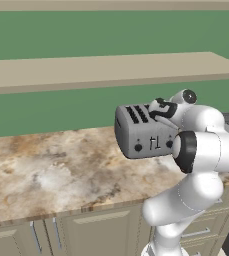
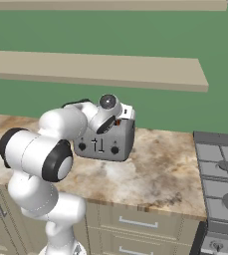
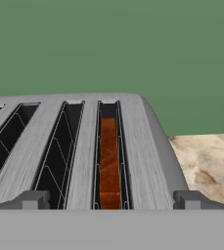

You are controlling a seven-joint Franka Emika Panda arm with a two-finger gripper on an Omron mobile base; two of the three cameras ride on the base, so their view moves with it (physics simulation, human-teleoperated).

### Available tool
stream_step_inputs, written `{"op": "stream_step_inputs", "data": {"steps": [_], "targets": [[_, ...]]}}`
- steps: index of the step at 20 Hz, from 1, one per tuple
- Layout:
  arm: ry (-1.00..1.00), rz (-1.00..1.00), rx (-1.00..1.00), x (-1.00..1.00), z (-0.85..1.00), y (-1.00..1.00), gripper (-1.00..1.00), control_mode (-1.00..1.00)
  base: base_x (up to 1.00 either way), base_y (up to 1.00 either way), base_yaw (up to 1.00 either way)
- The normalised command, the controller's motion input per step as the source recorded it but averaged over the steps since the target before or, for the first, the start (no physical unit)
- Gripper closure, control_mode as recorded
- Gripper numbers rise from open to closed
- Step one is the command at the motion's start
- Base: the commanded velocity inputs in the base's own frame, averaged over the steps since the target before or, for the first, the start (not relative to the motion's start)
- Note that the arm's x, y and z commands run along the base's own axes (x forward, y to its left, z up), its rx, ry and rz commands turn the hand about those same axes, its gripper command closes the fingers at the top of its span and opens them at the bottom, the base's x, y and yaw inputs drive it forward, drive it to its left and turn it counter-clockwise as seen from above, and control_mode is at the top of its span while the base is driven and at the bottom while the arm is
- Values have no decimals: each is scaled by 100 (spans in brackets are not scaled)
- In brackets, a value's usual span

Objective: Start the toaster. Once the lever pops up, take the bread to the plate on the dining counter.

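The grey four-slot toaster (image 1: pixel 141 135) (image 2: pixel 108 142) stands on the marbled counter by the green wall, its knobs and two levers (image 1: pixel 154 143) facing me. In the hand view its slotted top (image 3: pixel 84 146) lies close below, and the brown bread (image 3: pixel 108 161) sits sunk in the rightmost slot. My gripper (image 1: pixel 158 111) (image 3: pixel 112 200) hovers just over the toaster's top at its front edge, open. One fingertip (image 3: pixel 33 200) stands left of the bread slot and the other (image 3: pixel 191 200) right of it, with nothing held. The plate and the dining counter are out of view.
The counter (image 1: pixel 46 170) (image 2: pixel 160 174) has drawers and cabinets below it. A stove (image 2: pixel 220 174) adjoins it on the right. A beige shelf (image 1: pixel 101 70) runs along the wall above the toaster.
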Motion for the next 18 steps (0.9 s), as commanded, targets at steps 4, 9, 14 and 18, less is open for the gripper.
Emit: {"op": "stream_step_inputs", "data": {"steps": [4,9,14,18], "targets": [[0,0,0,0,0,0,-100,-100,0,0,0],[0,0,0,0,0,0,-100,-100,0,0,0],[0,0,0,0,0,0,-100,-100,0,0,0],[0,0,0,0,0,0,-100,-100,0,0,0]]}}
